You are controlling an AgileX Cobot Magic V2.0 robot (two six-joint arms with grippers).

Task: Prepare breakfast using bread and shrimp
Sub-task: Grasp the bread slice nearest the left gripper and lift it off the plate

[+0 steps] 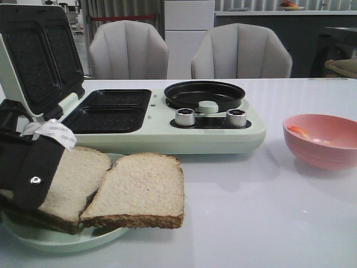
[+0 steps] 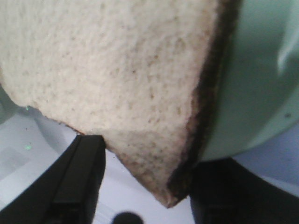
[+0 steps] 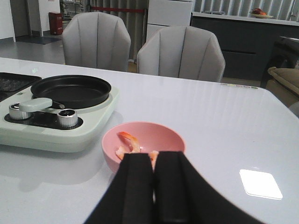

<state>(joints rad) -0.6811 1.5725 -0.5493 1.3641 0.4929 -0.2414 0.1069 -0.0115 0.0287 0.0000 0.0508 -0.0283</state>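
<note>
Two bread (image 1: 136, 190) slices lie on a plate (image 1: 50, 237). The left gripper (image 2: 140, 186) is spread around one slice's corner. Shrimp (image 3: 128, 142) sit in a pink bowl (image 3: 159, 135) — right gripper (image 3: 153, 175) closed, empty.

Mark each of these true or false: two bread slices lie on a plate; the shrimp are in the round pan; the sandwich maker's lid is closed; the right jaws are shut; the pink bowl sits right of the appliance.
1. Two bread slices lie on a plate. True.
2. The shrimp are in the round pan. False: they are in the pink bowl.
3. The sandwich maker's lid is closed. False: it stands open.
4. The right gripper has its jaws shut. True.
5. The pink bowl sits right of the appliance. True.
</note>
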